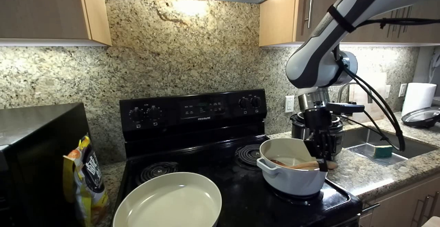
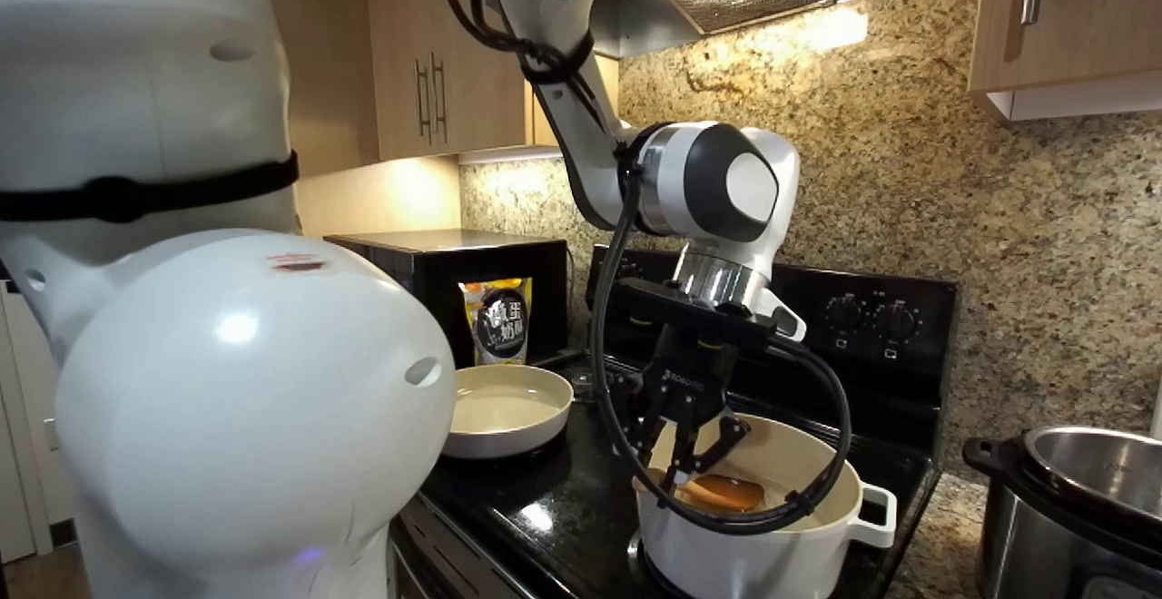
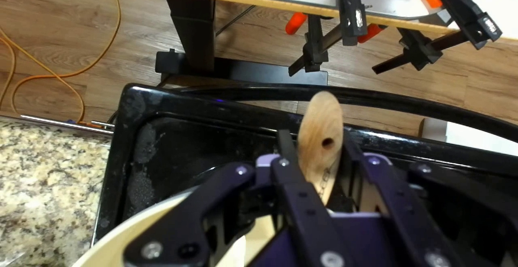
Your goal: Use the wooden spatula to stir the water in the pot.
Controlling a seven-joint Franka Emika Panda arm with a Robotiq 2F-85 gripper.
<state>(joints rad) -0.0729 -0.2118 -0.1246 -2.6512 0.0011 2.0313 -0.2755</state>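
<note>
End effector (image 3: 319,143) clamped narrow on the wooden spatula (image 1: 306,165); handle pinched between its two fingers (image 3: 287,149), the rounded, holed end left jutting out past them. The spatula is held at a low slant, nearly flat. Its browner blade is seen inside the white pot (image 1: 292,183), while the handle is carried out across the rim; whether the rim is touched cannot be told. Water level in the pot cannot be made out.

Pot seated over a burner on the black stove (image 1: 240,192), at the corner next to the stone worktop (image 1: 361,182). In an exterior view, the pot's front is crossed by a looping black cable (image 2: 742,524).

Also noted on the stove: a large cream pan (image 1: 168,203), well apart from the pot. Steel cooker (image 2: 1026,540) stood on the worktop, near the pot. Snack bag (image 1: 92,182) set upright just beside a black box-shaped appliance (image 1: 44,144). Green-and-yellow sponge (image 1: 382,151) seen at the sink (image 1: 417,148); paper towel roll (image 1: 417,98) stood on end farther along the worktop. Orange cord (image 3: 60,75) is laid across the wood floor (image 3: 137,40) in the wrist view.
</note>
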